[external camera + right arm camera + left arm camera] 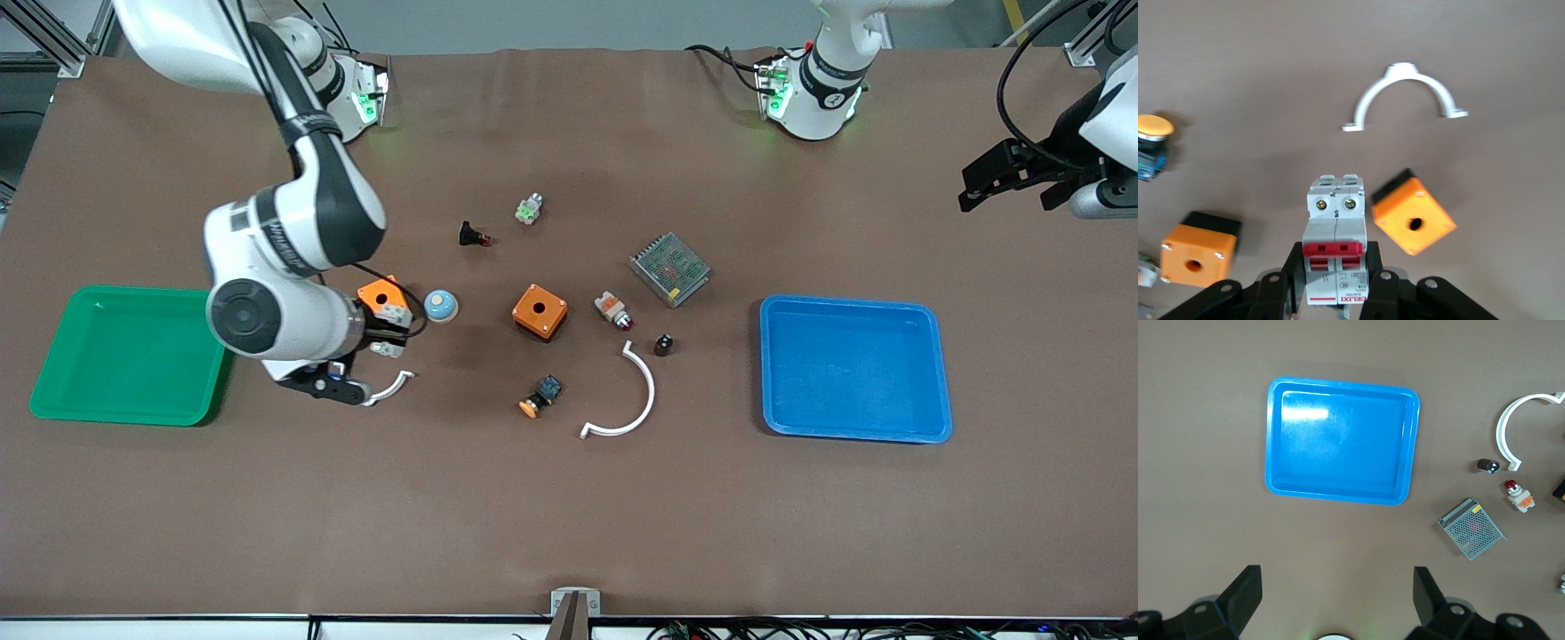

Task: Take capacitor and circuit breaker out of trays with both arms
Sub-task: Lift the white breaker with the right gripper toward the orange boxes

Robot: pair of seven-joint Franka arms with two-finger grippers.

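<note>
Both trays emptied; circuit breaker gripped, capacitor already on the table.

Nearest the front camera, a white curved plastic clip [627,400] is seen on the brown mat, with the tiny black stubby capacitor [663,345] lying just beside its upper end, between the orange box [540,311] and the shallow blue plastic tray [853,369]. Nothing is seen in that tray or in the green plastic tray [129,354]. The white-grey circuit breaker with red levers [1336,240] is clamped between the closed fingers of the right gripper [384,333], over the mat beside the green tray; its long axis runs straight out from the fingers, screw end outward, lever face toward the wrist camera. Only its setting-down is judged to remain. The left gripper [1013,182] waits wide open and empty, high above the mat at the left arm's end.
</note>
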